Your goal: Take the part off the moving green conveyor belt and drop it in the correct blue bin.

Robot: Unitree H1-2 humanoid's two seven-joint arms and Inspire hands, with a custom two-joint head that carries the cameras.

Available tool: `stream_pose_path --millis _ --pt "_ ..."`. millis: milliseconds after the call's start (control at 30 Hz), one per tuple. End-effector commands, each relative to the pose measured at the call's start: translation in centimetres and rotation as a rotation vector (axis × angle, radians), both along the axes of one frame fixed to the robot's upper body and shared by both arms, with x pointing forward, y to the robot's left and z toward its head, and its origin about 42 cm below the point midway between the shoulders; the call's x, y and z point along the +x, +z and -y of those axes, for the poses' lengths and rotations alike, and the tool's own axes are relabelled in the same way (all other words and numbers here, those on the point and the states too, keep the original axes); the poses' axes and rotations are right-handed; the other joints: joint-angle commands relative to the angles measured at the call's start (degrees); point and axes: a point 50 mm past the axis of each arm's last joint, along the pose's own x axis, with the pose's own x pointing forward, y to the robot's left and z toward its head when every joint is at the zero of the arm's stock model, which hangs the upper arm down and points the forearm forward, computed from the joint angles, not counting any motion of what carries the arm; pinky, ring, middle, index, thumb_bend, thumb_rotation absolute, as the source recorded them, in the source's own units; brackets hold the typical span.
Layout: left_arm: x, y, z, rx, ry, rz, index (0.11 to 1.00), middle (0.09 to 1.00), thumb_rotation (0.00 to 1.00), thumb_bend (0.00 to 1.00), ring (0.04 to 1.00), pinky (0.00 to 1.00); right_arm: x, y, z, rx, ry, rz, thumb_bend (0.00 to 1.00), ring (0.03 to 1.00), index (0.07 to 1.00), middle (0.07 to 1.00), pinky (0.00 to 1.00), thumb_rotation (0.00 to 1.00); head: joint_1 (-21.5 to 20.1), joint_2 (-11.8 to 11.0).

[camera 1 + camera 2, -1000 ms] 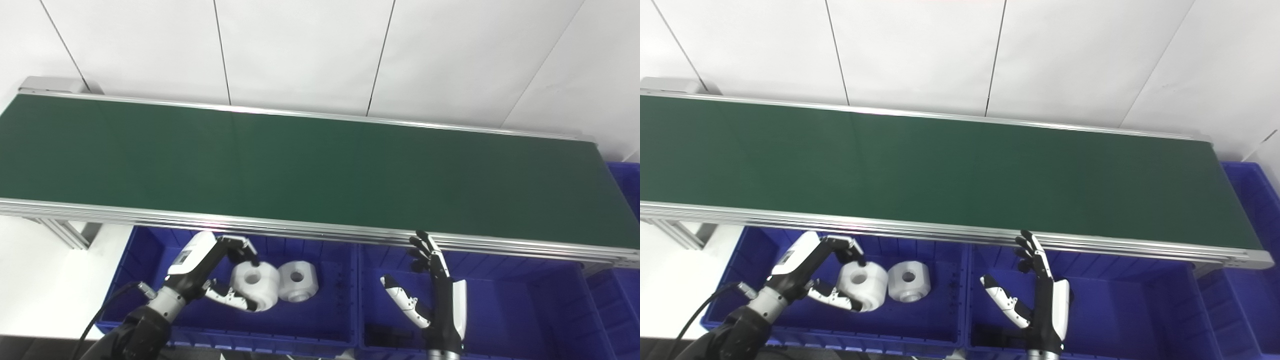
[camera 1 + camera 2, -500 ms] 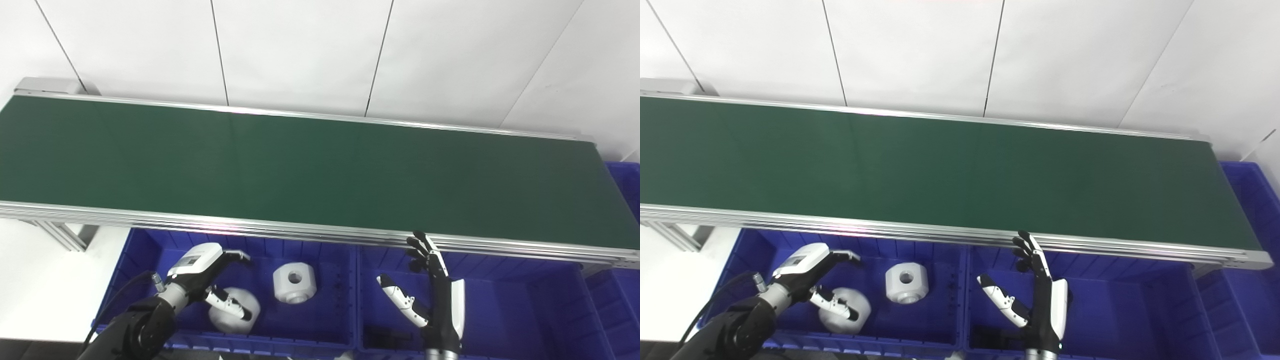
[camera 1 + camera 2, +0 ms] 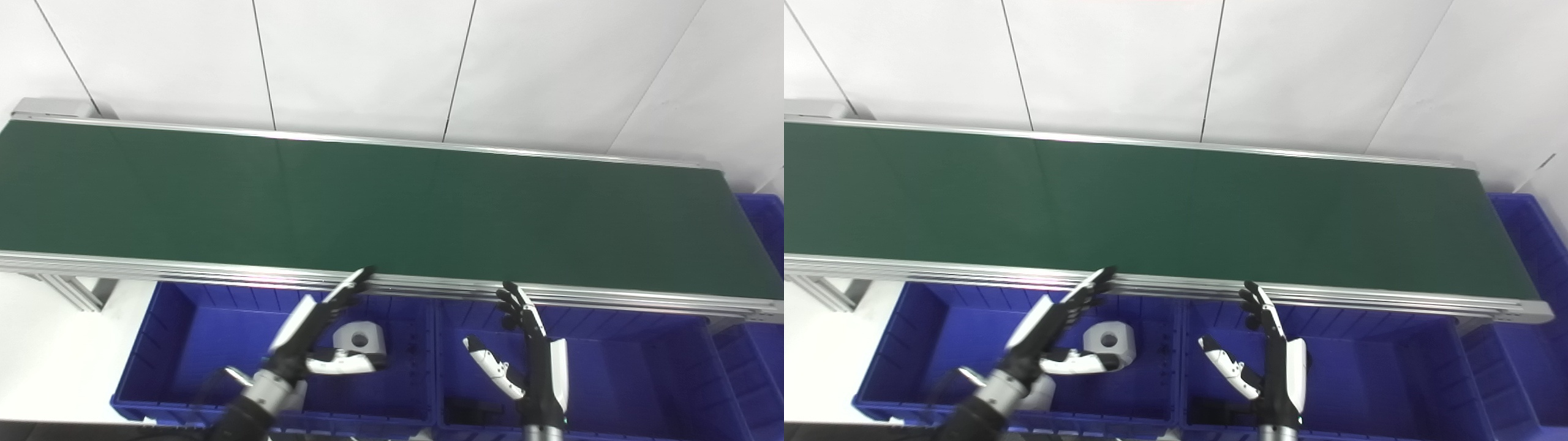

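White wall panels are backing the bare green conveyor belt. I'm seeing my left hand spread open, empty, partly covering two white parts lying in the left blue bin; my right hand is hovering open.

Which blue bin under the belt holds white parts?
The left blue bin, below the left hand: white parts lie inside; the bin beside it shows none.
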Motion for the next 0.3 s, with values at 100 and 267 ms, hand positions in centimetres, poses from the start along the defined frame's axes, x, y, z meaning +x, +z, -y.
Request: stream_pose_path --millis 100,267 --pt "-0.5 -1.1 -1.6 -0.025 0.074 -0.012 0.947 0.966 0.43 0.78 0.936 0.90 0.3 1.0 -0.1 0.039 0.019 0.062 0.70 0.786 0.851 0.808 0.76 0.58 0.1 -0.1" --pt "-0.6 -1.3 -2.0 -0.004 0.125 -0.058 0.947 0.952 0.42 0.73 0.927 0.89 0.2 1.0 -0.2 0.074 0.038 0.047 0.76 0.799 0.862 0.819 0.79 0.52 -0.4 0.0"
